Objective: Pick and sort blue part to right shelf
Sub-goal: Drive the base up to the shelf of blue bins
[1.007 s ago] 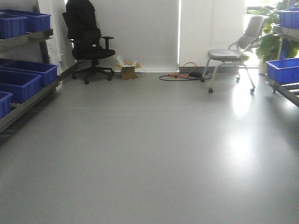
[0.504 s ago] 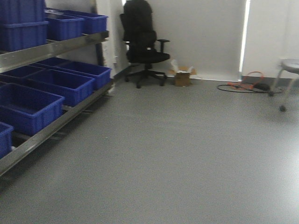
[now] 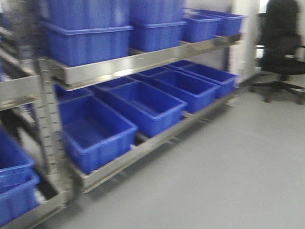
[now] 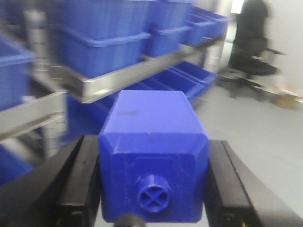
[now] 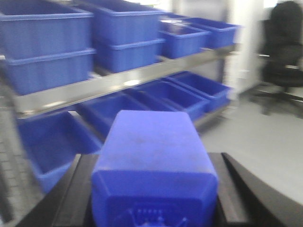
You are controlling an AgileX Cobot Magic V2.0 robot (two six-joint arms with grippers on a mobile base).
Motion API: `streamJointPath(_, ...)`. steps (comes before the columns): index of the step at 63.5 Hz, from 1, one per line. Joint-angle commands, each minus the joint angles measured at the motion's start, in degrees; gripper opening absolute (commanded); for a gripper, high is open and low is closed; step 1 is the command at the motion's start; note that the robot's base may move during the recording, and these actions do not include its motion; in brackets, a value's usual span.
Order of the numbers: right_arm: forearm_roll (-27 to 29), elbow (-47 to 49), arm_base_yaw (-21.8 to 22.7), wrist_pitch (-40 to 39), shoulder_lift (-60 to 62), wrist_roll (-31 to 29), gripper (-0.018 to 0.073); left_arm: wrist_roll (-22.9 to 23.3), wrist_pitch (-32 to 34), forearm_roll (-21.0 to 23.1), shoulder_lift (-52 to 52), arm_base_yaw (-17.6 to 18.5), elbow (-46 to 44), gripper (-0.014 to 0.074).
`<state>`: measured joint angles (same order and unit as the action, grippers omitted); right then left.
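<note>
Bins (image 3: 147, 114) (lower shelf (image 3: 143, 59) tier) lie empty ahead of left claw (image 4: 154, 182), which clamps a blue part (image 4: 151, 132); right claw (image 5: 154, 194) clamps another blue part (image 5: 154, 146).

This was a storeroom or a factory kind of place, not a home. Out past the black fingers (image 4: 85, 179) of the left gripper (image 4: 154, 156) stood a big steel rack (image 3: 138, 61) with shiny metal rails. The rack held rows of big blue bins (image 3: 143, 107) on more than one level, and some bins up top sat one on another. The floor (image 3: 228, 167) was plain, smooth and grey, like in a place for work. A black office chair (image 3: 283, 45) stood farther off, beyond the fingers and to their right, near the far end of the rack.
</note>
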<state>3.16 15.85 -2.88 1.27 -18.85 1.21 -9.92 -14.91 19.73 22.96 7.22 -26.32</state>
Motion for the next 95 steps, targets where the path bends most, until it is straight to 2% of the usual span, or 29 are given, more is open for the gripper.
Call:
streamJointPath(1, -0.38, 1.75, 0.48, -5.44, -0.43, -0.36, 0.0425, -0.26, 5.15, 0.45, 0.35, -0.02, -1.8, 0.0386)
streamJointPath(95, -0.38, 1.75, 0.48, -5.44, -0.43, -0.36, 0.0425, -0.26, 5.15, 0.45, 0.35, -0.02, -1.8, 0.0386)
